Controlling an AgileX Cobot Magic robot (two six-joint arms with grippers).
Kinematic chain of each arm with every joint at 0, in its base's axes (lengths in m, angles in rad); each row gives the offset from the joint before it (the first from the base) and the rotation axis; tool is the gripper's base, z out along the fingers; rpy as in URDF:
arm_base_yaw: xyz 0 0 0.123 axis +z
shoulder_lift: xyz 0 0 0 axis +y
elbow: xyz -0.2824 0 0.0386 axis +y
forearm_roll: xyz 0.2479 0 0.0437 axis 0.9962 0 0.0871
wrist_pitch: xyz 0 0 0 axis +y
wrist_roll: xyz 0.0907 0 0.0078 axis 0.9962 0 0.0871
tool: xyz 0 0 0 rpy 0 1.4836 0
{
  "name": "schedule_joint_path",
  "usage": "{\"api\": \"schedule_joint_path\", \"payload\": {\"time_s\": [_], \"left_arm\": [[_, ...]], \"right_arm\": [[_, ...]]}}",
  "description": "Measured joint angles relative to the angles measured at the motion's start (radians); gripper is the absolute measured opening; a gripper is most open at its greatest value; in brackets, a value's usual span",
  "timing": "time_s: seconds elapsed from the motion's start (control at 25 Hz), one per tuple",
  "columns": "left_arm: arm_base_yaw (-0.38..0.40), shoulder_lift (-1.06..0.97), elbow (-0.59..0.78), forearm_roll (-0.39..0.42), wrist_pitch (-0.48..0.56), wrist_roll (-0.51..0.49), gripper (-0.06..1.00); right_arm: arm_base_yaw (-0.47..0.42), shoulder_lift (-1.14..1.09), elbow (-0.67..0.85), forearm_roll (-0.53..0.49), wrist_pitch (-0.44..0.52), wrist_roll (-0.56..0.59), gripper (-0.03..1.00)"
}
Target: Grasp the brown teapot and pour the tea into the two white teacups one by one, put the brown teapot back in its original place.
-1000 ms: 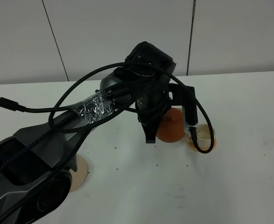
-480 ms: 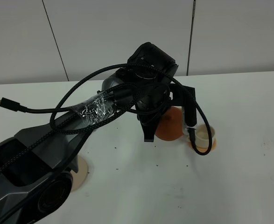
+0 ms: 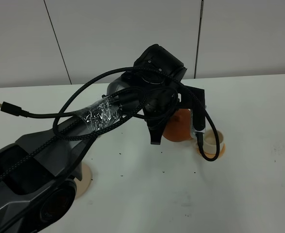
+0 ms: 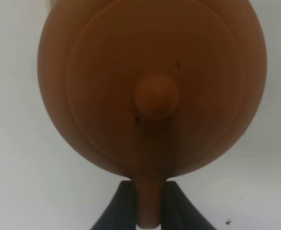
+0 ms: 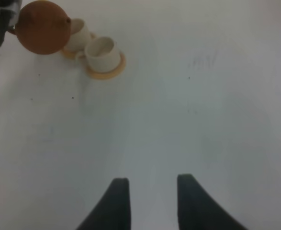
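Clearly, the left claw (image 4: 149,194) clamps the straight handle (image 4: 149,211) of the squat, round, reddish-brown teapot (image 4: 152,86) with its knobbed lid.

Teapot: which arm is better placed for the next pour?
Left. The left gripper is shut on the handle of the brown teapot, right beside the white teacups. The right gripper hangs open and empty, far from them.

The brown teapot (image 4: 152,57) looks like unglazed clay: matt and smooth, with faint turned rings on its lid. A white teacup (image 5: 103,51) appears to be smooth glazed ceramic with a soft sheen. The white worktop (image 5: 202,120) is matt, flecked with dark specks. The left arm (image 3: 40,160) has satin black plastic casing, braided cables (image 3: 35,115) and crinkled glossy tape (image 3: 99,115).
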Motion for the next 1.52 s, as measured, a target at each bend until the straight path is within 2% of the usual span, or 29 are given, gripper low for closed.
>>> {"api": "schedule_joint_path", "payload": {"time_s": [0.72, 1.12, 1.52], "left_arm": [[-0.009, 0.000, 0.000, 0.040, -0.017, 0.005, 0.18], [-0.009, 0.000, 0.000, 0.050, -0.023, 0.090, 0.18], [-0.036, 0.000, 0.000, 0.138, -0.048, 0.143, 0.18]], "right_arm": [[0.000, 0.000, 0.000, 0.000, 0.000, 0.000, 0.24], [0.000, 0.000, 0.000, 0.000, 0.000, 0.000, 0.24], [0.000, 0.000, 0.000, 0.000, 0.000, 0.000, 0.24]]}}
